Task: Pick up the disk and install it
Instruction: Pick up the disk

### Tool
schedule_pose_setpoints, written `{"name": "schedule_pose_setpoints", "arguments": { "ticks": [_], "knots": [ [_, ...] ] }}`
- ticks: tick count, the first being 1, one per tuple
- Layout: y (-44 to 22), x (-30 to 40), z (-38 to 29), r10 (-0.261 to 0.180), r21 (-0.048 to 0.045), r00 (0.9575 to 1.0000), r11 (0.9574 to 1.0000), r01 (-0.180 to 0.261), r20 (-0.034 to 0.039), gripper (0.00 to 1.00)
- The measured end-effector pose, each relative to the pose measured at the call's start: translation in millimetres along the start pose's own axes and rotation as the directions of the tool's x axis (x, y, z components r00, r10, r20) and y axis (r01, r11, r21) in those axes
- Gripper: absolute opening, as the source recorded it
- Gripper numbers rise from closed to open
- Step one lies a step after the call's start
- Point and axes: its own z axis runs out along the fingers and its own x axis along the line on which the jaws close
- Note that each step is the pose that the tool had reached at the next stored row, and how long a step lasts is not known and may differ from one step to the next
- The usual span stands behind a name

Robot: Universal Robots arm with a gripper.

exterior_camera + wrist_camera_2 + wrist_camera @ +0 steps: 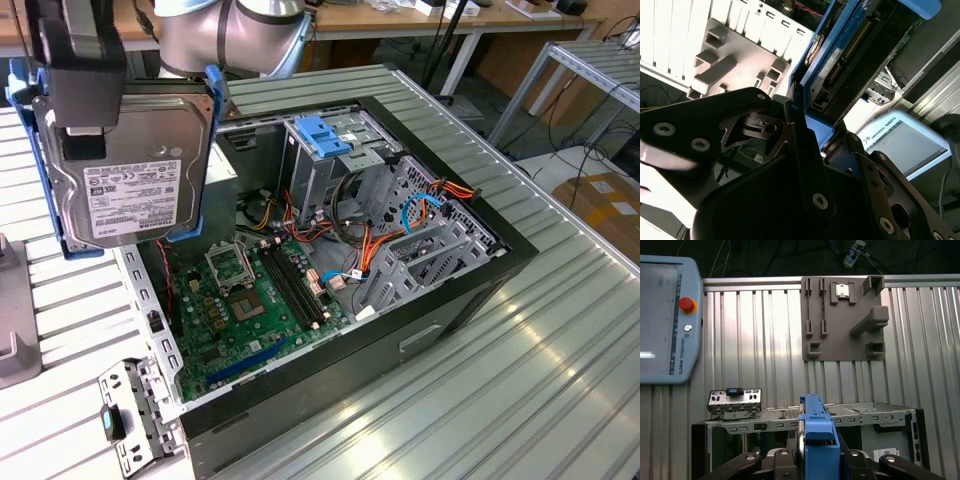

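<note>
The disk (135, 175) is a silver-grey hard drive in a bright blue carrier frame, hanging upright in the air at the exterior view's left, above the table beside the open computer case (440, 300). My gripper (85, 125) is shut on its upper part, label side facing the camera. In the second wrist view the disk (840, 55) runs edge-on away from the black fingers (800, 135). The first wrist view has the disk's blue frame edge (817, 432) between the finger links, above the case.
Inside the case lie a green motherboard (250, 290), orange and blue cables, and a grey drive cage topped by a blue bracket (325, 135). A small metal bracket (130, 420) lies by the case corner. A grey fixture plate (842, 315) and a teach pendant (665, 320) rest on the ribbed table.
</note>
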Motion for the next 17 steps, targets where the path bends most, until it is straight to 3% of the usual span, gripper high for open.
{"name": "schedule_pose_setpoints", "arguments": {
  "ticks": [12, 17],
  "knots": [
    [-35.4, 22.5, -6.3, 0.001, -0.0079, 1.0000, 1.0000, -0.001, -0.0006, 0.37],
    [-57.4, 35.6, -10.2, 0.001, -0.0131, 1.0000, 0.9999, -0.001, -0.0008, 0.37]
  ]
}}
